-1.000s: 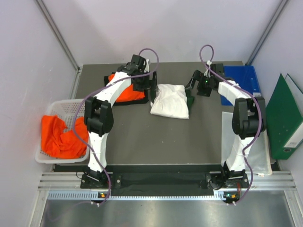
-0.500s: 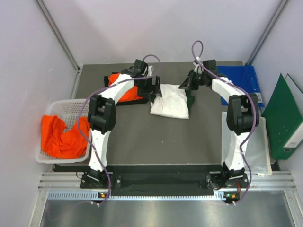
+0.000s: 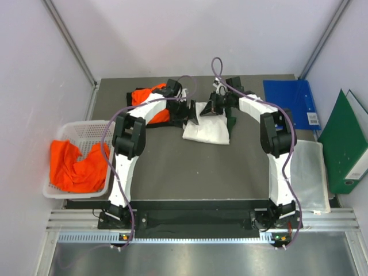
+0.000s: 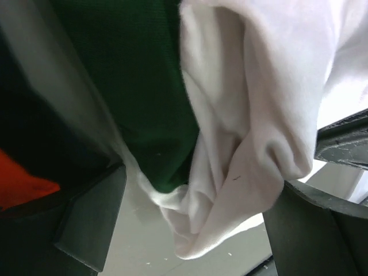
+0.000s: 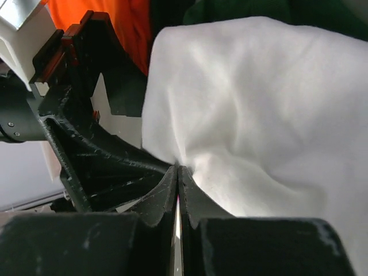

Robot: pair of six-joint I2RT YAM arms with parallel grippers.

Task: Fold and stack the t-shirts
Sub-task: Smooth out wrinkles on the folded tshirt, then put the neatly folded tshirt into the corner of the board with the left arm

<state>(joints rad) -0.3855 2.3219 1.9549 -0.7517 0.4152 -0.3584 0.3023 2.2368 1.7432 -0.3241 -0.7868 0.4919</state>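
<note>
Top view: a folded white t-shirt (image 3: 207, 127) lies on the far middle of the table. Both arms reach to its far edge. The left gripper (image 3: 191, 114) is at the far left corner and the right gripper (image 3: 211, 109) is just beside it, nearer the middle of that edge. The bulk of the shirt lies on the near side of both. A folded orange t-shirt (image 3: 150, 98) sits just left of the white one, closest to the left arm. More orange t-shirts (image 3: 75, 167) fill a white basket (image 3: 80, 127) at the left edge.

Left wrist view: the left gripper (image 4: 201, 198) has its fingers (image 4: 92, 230) spread wide. Bunched white cloth (image 4: 259, 103) and a dark green sleeve (image 4: 144, 86) hang between them, with bare table showing beside the left finger.

Right wrist view: the right gripper (image 5: 177, 184) has its fingers pressed together. White cloth (image 5: 253, 103) puckers toward the tips, but they are shut on nothing, above it. The left gripper (image 5: 86, 132) is close by on the left, with orange cloth (image 5: 123, 26) beyond.

Likely next move: the left fingers close on the corner, and the right fingers open again.
</note>
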